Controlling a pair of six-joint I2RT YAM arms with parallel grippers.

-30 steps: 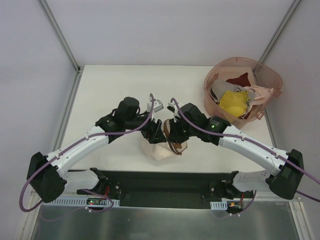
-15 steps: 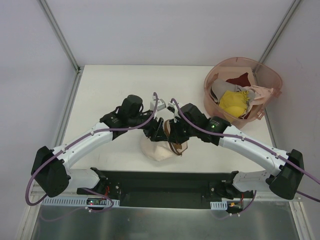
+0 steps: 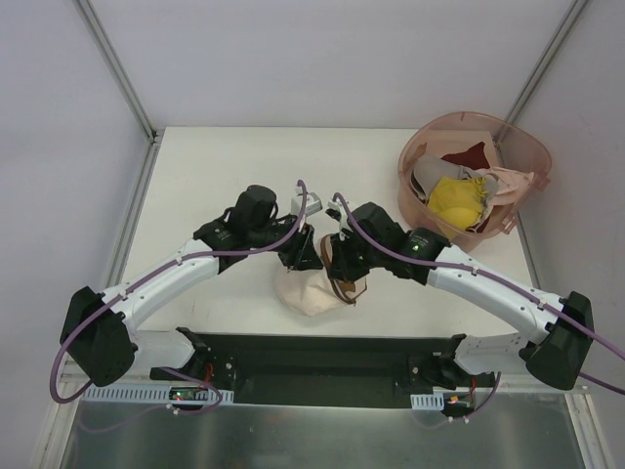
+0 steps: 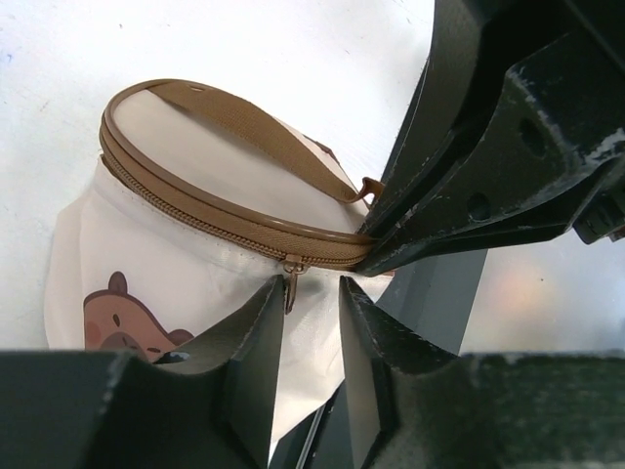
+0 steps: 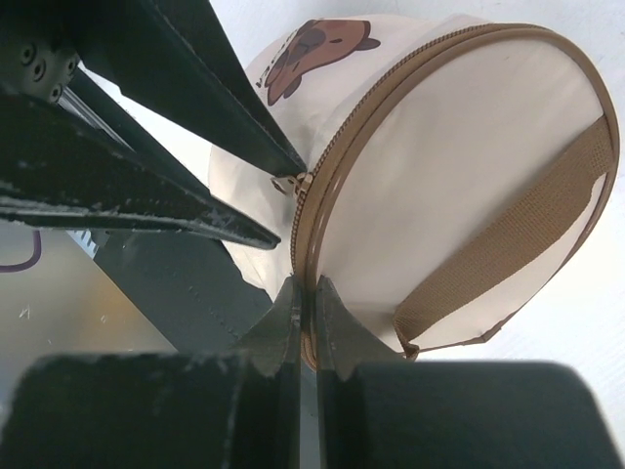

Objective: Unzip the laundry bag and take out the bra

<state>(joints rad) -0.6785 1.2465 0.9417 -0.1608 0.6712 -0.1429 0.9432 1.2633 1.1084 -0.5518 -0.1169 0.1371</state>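
Zipper pull (image 4: 290, 285) hangs between left jaws; right jaws clamp laundry bag (image 5: 439, 176) rim.

Pink basket (image 3: 407, 182) with yellow garment (image 3: 451, 201), dark red cloth (image 3: 469, 156), on table (image 3: 225, 166)

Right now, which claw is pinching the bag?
The right claw, shut tight on the laundry bag at its brown rim. The left claw gapes around the zipper pull.
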